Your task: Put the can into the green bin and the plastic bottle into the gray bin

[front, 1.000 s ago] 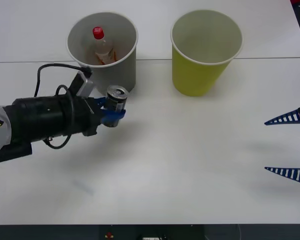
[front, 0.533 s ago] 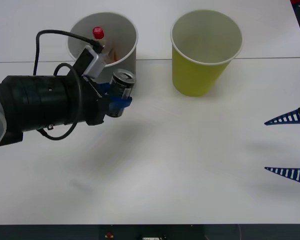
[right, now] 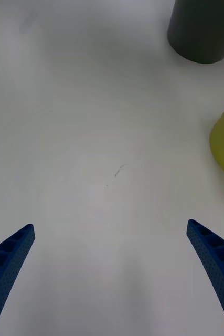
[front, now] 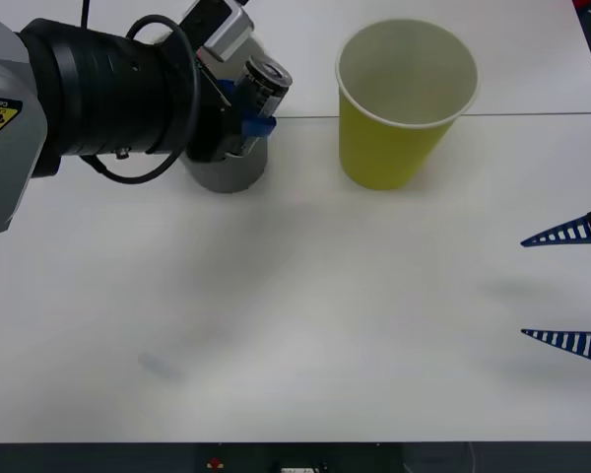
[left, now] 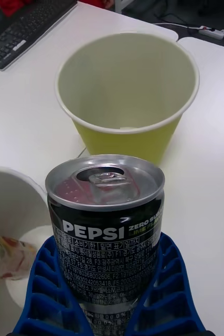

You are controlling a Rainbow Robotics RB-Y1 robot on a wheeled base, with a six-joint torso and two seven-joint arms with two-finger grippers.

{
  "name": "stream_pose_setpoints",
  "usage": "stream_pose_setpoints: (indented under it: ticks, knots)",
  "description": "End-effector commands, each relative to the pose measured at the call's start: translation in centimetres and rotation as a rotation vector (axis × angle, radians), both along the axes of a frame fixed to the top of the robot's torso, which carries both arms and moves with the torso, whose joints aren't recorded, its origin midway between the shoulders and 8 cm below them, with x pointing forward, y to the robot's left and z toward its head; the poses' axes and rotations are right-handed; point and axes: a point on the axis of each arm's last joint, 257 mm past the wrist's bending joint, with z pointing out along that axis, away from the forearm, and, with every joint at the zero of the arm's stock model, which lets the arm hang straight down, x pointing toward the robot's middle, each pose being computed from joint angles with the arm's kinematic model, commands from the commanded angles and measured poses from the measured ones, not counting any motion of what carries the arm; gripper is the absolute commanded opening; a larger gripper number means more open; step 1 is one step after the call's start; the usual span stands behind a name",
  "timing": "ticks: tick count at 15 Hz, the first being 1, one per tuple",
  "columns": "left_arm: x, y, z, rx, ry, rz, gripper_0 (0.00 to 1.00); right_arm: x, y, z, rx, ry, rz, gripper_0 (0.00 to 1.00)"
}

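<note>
Silver-topped can [left: 105, 226] clamped betw. blue ribbed fingers [left: 43, 294] of left gripper [front: 248, 99], fingers closed tight on can body, one each side. Held up off table [front: 295, 325], tilted, pull-tab top facing toward green bin [front: 404, 99]. Black label w/ "PEPSI" lettering readable in left wrist view. In front view, sits over gray bin [front: 227, 172], w/ left arm covering most of that bin; just lower wall visible under gripper. Green bin stands upright to the right of can, apart from it, mouth open, pale inside, nothing seen in it.

Left wrist view: gray bin's white rim and pale inside beside can, w/ part of plastic bottle [left: 4, 254] lying inside, reddish label visible, cap not seen.

Right gripper [front: 568, 288] at right table edge, well apart from both bins, fingers spread wide, nothing betw. them. Right wrist view: both fingers [right: 9, 260] over bare white table, gray bin base and edge of green bin farther off.
</note>
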Motion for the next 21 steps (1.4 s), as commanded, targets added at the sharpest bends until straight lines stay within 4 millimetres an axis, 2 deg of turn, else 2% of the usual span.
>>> stream_pose_setpoints:
  ticks: [1, 6, 9, 11, 15, 17, 20, 21]
  knots:
    - [1.5, -2.4, 1.7, -0.007, 0.001, -0.002, 0.00, 0.0, 0.0, 0.0, 0.000, 0.000, 0.000, 1.00]
    - [5.0, -6.5, 3.7, 0.038, -0.002, 0.008, 0.00, 0.0, 0.0, 0.0, 0.000, 0.000, 0.000, 1.00]
    - [7.3, -10.0, 4.6, 0.044, 0.029, 0.028, 0.00, 0.0, 0.0, 0.0, 0.000, 0.000, 0.000, 1.00]
    - [8.6, -12.3, 4.9, 0.039, 0.044, 0.033, 0.00, 0.0, 0.0, 0.0, 0.000, 0.000, 0.000, 1.00]
    - [10.8, -16.4, 4.2, 0.044, 0.016, 0.031, 0.00, 0.0, 0.0, 0.0, 0.000, 0.000, 0.000, 1.00]
    - [11.7, -17.6, 3.5, 0.039, 0.005, 0.037, 0.00, 0.0, 0.0, 0.0, 0.000, 0.000, 0.000, 1.00]
    - [11.7, -18.4, 3.1, 0.042, -0.006, 0.036, 0.01, 0.0, 0.0, 0.0, 0.000, 0.000, 0.000, 1.00]
    - [11.7, -18.5, 3.1, 0.043, -0.007, 0.033, 0.12, 0.0, 0.0, 0.0, 0.000, 0.000, 0.000, 1.00]
